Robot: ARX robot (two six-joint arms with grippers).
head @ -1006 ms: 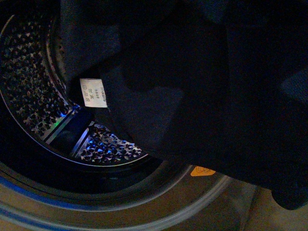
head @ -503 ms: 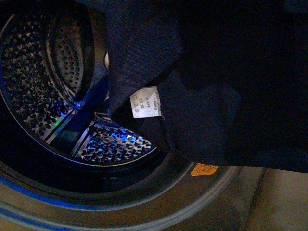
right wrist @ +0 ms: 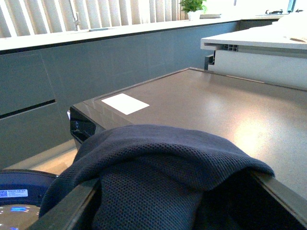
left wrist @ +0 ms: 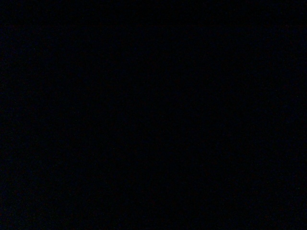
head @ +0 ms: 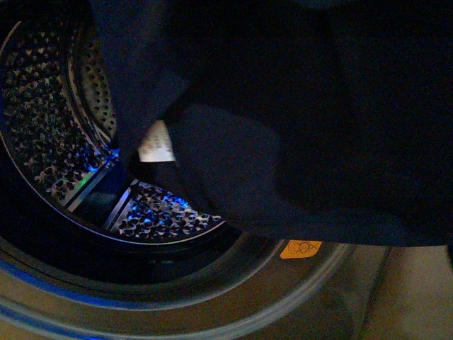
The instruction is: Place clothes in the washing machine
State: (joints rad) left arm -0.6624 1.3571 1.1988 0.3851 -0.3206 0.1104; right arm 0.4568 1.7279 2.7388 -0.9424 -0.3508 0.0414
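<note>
Right gripper point(right wrist: 172, 191): whether closed I cannot tell, beneath clothes point(head: 318, 127) seemingly hanging lengthwise downward across the washing machine point(head: 212, 304).

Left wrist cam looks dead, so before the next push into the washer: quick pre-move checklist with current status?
1. Port of washing machine open, drum exposed: ok.
2. All of the clothes inside the drum: not ok. They hang across the port, with the lower edge just above the orange sticker.
3. Grip of right tool: cannot tell. Knit fabric fills the foreground of the right wrist view.
4. State of left tool: cannot tell. The left wrist view is dark.
5. Visible part of drum free of obstructions: ok.
</note>
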